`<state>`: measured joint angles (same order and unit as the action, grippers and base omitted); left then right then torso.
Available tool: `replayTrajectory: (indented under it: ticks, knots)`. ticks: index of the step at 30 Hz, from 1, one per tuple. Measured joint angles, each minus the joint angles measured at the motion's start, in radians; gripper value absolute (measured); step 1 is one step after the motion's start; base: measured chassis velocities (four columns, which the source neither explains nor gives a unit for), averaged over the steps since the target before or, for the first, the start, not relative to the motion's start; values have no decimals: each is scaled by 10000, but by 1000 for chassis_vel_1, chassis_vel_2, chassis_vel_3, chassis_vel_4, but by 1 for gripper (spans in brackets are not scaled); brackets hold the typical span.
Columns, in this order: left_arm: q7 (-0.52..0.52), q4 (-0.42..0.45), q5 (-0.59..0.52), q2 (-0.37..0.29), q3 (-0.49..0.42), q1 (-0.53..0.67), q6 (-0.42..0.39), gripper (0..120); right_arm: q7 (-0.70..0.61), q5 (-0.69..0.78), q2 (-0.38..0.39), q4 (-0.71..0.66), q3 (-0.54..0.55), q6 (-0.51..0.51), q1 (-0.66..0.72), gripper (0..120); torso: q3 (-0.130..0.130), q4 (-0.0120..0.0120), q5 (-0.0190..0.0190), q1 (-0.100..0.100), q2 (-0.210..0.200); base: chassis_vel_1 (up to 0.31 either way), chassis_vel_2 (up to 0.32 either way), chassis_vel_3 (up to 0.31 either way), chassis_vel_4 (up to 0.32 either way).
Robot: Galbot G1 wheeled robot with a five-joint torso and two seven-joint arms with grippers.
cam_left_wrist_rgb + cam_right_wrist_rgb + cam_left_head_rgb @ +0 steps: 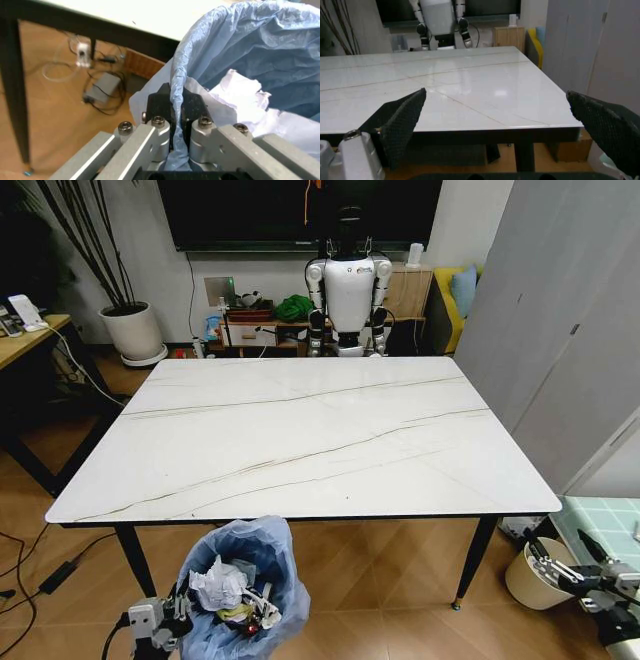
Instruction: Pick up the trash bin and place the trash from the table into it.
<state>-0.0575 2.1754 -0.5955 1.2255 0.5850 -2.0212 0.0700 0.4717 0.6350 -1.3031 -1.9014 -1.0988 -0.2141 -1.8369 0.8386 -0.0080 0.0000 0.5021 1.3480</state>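
Note:
The trash bin (245, 580), lined with a crinkly blue bag, hangs in front of the table's (300, 430) near edge, at the lower left of the head view. Inside it lie white crumpled paper (218, 585), a yellow wrapper and a bit of red. My left gripper (165, 620) is shut on the bin's rim; in the left wrist view its fingers (192, 107) pinch the blue bag edge (177, 80), with white paper (235, 95) beyond. My right gripper (575, 565) stands open at the lower right, beside the table's right end; its pads (402, 120) are spread wide apart.
A cream-white round bin (535, 575) sits on the floor near the table's right front leg (475, 560). A white robot (348, 290) stands behind the table. A wooden desk (25, 340) and cables (40, 575) are on the left, grey cabinets (560, 310) on the right.

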Motion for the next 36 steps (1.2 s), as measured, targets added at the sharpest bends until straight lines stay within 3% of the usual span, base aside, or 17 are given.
replayTrajectory:
  ticks: [9,20,36]
  knots:
    - [19,-327,-626,124,-402,182,-59,0,-7,6,7,-6,6,4,5,100,0,0,0,0,0,0,0,0,0]
    - [-93,-391,-441,178,-641,298,-214,0,-15,13,12,-12,12,5,4,100,-17,0,1,-19,-42,0,0,0,0]
    - [-141,-387,-142,185,-590,341,-220,0,-17,21,14,-13,17,6,3,100,-523,0,0,-442,-968,0,0,0,0]
